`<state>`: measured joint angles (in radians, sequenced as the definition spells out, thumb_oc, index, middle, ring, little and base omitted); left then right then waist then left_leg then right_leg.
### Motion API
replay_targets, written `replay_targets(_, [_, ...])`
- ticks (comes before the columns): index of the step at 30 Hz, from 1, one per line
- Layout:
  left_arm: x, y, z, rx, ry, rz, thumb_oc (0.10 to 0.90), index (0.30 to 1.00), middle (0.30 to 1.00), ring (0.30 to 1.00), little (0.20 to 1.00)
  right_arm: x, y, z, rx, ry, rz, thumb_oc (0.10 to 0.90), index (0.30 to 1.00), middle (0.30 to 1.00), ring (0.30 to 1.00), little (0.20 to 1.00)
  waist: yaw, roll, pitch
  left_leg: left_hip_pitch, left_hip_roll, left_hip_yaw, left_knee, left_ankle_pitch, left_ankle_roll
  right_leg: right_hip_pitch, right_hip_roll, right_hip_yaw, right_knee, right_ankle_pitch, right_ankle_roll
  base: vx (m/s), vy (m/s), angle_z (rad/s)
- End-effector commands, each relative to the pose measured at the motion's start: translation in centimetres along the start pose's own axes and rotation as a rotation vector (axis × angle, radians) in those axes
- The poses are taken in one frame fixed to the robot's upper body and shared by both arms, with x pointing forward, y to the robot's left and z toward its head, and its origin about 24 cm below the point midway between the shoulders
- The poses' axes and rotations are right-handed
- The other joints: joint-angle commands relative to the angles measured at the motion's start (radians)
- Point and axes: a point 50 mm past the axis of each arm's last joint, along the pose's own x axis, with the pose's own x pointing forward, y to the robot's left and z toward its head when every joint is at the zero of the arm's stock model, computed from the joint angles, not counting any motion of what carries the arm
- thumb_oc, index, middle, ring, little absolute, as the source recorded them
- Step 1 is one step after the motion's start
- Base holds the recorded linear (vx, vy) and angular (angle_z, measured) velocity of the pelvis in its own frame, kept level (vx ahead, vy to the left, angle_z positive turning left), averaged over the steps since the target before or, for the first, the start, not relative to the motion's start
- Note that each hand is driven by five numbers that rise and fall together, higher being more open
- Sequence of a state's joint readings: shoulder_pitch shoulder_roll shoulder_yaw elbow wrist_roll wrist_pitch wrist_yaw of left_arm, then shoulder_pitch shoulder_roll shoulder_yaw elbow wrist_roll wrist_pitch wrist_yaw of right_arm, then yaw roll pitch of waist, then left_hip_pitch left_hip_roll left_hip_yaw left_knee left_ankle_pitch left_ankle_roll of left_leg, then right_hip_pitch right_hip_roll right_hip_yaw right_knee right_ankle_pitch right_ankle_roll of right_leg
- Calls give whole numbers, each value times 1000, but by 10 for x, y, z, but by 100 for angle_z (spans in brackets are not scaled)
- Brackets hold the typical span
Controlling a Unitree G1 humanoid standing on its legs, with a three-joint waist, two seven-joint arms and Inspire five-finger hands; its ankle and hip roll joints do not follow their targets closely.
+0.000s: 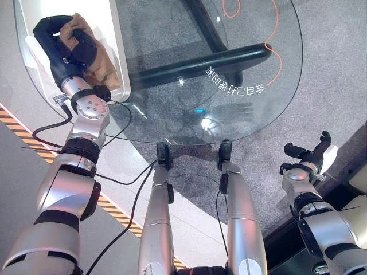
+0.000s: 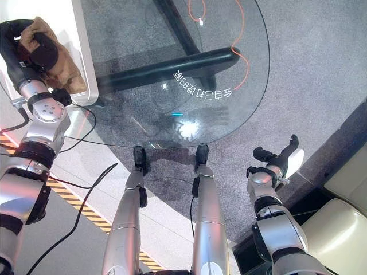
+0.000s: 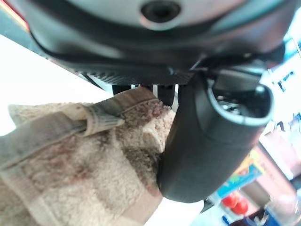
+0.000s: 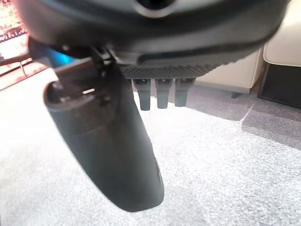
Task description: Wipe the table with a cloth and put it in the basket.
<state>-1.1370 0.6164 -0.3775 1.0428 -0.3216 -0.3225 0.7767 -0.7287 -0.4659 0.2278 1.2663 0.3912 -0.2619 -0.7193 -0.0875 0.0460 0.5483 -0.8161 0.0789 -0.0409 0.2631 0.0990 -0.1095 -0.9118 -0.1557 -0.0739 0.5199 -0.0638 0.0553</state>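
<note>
A tan terry cloth (image 1: 98,60) is bunched in my left hand (image 1: 60,43), whose fingers and thumb curl round it. Hand and cloth hang over the white basket (image 1: 121,54) at the far left of the round glass table (image 1: 241,109). In the left wrist view the thumb (image 3: 211,141) presses into the cloth (image 3: 70,155). Whether the cloth touches the basket's floor cannot be told. My right hand (image 1: 312,154) hovers low at the right, off the table and over grey carpet, its fingers (image 4: 160,94) relaxed and holding nothing.
A black table-base bar (image 1: 195,63) shows through the glass. An orange line runs across the glass table top. Yellow-and-black floor tape (image 1: 17,129) runs along the left. Beige furniture (image 2: 344,229) stands at the lower right.
</note>
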Motion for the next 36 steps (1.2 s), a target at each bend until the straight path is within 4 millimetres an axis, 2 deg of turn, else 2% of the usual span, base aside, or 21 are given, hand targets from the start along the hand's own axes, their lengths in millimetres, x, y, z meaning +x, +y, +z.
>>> replay_targets(1, [49,47,68,-52,-236,255,100,300,300,300,200,3,-18,-14,-61,-16,-54,800,900,900,900,900,11,-4,-28,-8,-55,86,96,-112,74,40,111,2,-70,-9,-31,0,0,0])
replay_targets(11, [52,44,68,111,-233,258,100,300,300,300,200,-3,-11,-15,-73,-26,-35,800,900,900,900,900,3,-14,-28,-32,-56,85,101,-110,76,18,117,9,-73,-1,-32,6,8,-1])
replay_targets(17, [53,46,64,149,-200,259,100,300,300,300,200,-5,-10,-17,-75,-26,-35,800,900,900,900,900,0,-18,-28,-44,-57,84,108,-112,77,7,119,11,-71,3,-31,3,5,0])
replay_targets(18, [53,46,62,156,-188,259,226,408,408,408,326,-5,-10,-18,-74,-23,-35,800,900,900,900,900,0,-19,-28,-44,-57,83,109,-112,78,7,119,11,-71,3,-31,0,0,0])
replay_targets(19, [53,46,62,157,-188,259,309,479,479,479,409,-5,-10,-18,-75,-23,-35,800,900,900,900,900,0,-19,-28,-44,-57,83,109,-112,78,7,119,11,-71,3,-30,0,0,0])
replay_targets(20, [54,47,61,162,-177,261,709,822,822,822,809,-5,-10,-19,-75,-21,-34,800,900,900,900,900,-1,-20,-28,-44,-58,83,109,-112,79,6,120,11,-70,4,-30,0,0,0])
replay_targets(21, [54,47,59,166,-161,258,800,900,900,900,900,-5,-10,-19,-76,-22,-34,800,900,900,900,900,-1,-21,-28,-45,-57,83,109,-113,78,5,120,11,-71,4,-30,0,0,0])
replay_targets(36, [53,49,50,180,-115,282,800,900,900,900,900,-10,-7,-23,-76,-23,-25,800,900,900,900,900,-5,-24,-28,-44,-57,82,111,-110,79,6,124,14,-68,6,-32,0,0,0])
